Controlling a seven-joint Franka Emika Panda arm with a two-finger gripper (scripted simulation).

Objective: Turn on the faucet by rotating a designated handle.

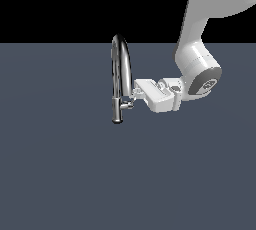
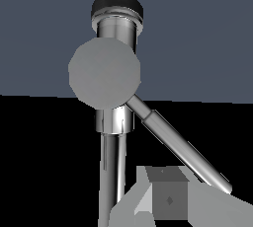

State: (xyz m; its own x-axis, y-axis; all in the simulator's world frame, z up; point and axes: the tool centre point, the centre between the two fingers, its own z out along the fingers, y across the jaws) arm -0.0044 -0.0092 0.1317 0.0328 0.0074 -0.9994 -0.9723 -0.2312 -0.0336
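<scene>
Right up against the wrist camera we see one grey gripper finger, so we cannot tell the jaw gap. Our gripper sits level at the handle, seemingly touching it, low on the faucet standing on the dark floor. Our white arm drops from above, wrist bent sideways toward the exterior view's left.

Camera setup: one wide exterior view, one close wrist view.
Exterior camera is looking down from a raised, distant spot, framing the faucet at frame centre. Wrist camera is sitting very near, facing the handle end-on; both views are sharing the faucet.
</scene>
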